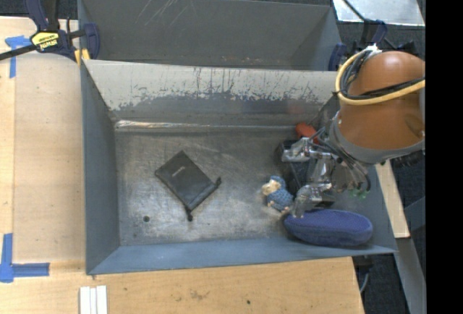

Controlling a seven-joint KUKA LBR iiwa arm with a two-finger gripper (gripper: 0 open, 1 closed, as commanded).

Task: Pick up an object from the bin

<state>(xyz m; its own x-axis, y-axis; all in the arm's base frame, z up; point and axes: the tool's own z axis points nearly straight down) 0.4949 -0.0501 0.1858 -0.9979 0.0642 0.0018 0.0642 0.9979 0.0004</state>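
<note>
1. Container. The grey metal bin (217,99) held a small number of loose items on its floor.

2. Contents.
- A flat dark grey square pad (187,179) lay alone in the left-centre of the floor. It was turned so that one corner pointed to the near wall, and it was well apart from everything else.
- A small toy figure (276,195) in blue, yellow and white lay right of centre, near the front.
- A dark blue oblong pouch (329,227) lay in the near right corner against the front wall, just beside the toy figure.
- A small red item (306,130) lay near the back wall at the right, partly hidden by the arm.
- A black object (291,169) lay at the right of the floor, between the red item and the toy figure. Its shape could not be made out.

3. Hand. The hand (293,179) was low in the right part of the bin, below the orange cover (380,106) on the wrist. Its two metal fingers (298,153) stood apart, one toward the back wall and one toward the front.

4. Position of the object relative to the hand. The black object lay in the gap between the spread fingers. The front finger ended just beside the toy figure and just above the dark blue pouch. Contact between either finger and the black object could not be determined.
</note>
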